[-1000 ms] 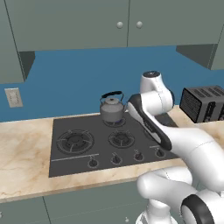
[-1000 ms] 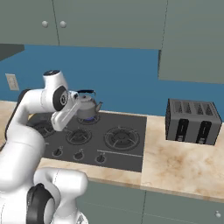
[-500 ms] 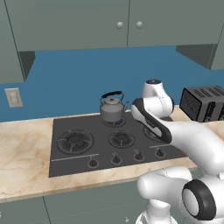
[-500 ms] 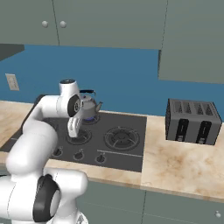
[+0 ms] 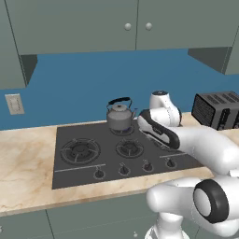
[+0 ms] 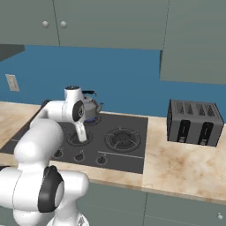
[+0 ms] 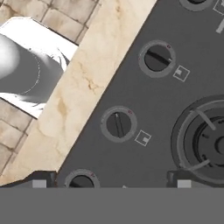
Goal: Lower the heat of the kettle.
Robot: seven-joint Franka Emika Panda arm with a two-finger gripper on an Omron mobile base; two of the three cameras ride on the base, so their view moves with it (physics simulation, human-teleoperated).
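The kettle (image 5: pixel 119 116) is grey with a black arched handle and stands on a rear burner of the black cooktop (image 5: pixel 84 172). In the right base view my arm partly covers the kettle (image 6: pixel 92 107). My gripper (image 6: pixel 82 137) hangs point-down over the front of the cooktop (image 6: pixel 132 152), well in front of the kettle. In the hand view my gripper (image 7: pixel 109 182) is open and empty, its fingertips (image 7: pixel 40 181) low over the row of round knobs. One knob (image 7: pixel 118 124) lies just ahead between the fingers, another knob (image 7: pixel 157 57) further along the row.
A black slotted toaster (image 6: pixel 194 122) stands on the beige counter (image 6: pixel 176 165) right of the cooktop. A front burner (image 7: pixel 205 141) lies beside the knobs. Grey wall cabinets (image 5: pixel 93 23) hang above a blue wall. An outlet (image 5: pixel 14 103) is at the left.
My arm has folded down and swung toward the cooktop's front, bringing the hand low over the knobs. The gripper stays open. The kettle has not moved.
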